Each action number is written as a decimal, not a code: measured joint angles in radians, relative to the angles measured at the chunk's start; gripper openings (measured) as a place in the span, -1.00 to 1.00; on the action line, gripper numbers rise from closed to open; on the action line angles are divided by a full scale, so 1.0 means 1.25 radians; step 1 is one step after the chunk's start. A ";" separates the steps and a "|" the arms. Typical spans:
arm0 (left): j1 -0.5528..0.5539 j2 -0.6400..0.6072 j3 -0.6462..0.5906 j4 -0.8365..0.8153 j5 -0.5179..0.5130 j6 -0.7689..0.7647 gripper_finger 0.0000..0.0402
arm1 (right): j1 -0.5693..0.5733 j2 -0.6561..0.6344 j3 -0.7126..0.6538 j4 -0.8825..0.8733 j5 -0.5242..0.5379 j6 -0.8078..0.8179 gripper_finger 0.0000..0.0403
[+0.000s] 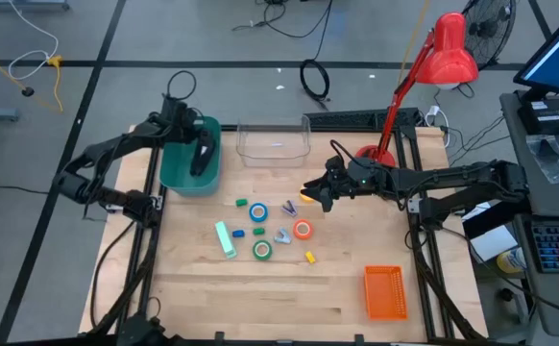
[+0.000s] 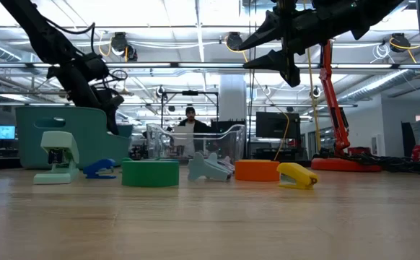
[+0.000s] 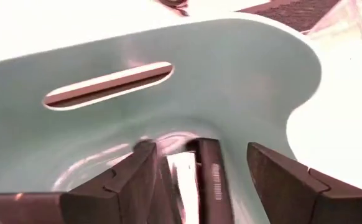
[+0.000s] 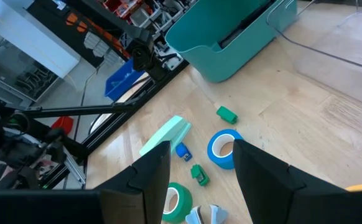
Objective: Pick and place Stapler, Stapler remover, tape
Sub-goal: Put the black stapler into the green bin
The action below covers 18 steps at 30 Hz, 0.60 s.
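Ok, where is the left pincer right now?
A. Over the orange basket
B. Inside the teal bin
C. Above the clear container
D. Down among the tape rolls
B: the high view shows the left pincer reaching down into the teal bin at the table's back left, and the left wrist view shows its fingers apart, surrounded by the bin's teal inner wall.

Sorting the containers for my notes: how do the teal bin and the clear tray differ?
The teal bin is opaque and deep-walled; the clear tray is see-through and looks shallower. The left claw reaches into the teal bin, while no arm is over the clear tray. Both sit along the table's far edge, side by side.
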 joint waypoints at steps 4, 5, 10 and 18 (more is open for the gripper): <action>0.000 -0.009 0.000 -0.030 -0.005 0.017 0.29 | 0.000 0.000 0.000 0.000 0.000 0.000 -0.17; 0.000 -0.011 0.000 -0.033 -0.005 0.017 0.29 | 0.000 0.000 0.000 0.000 0.000 0.000 -0.17; -0.013 -0.012 0.000 -0.064 0.018 0.019 0.29 | 0.000 0.000 0.000 0.000 0.001 0.000 -0.17; -0.052 -0.012 0.000 -0.118 -0.001 0.034 0.30 | 0.000 0.000 0.000 0.000 0.004 0.001 -0.17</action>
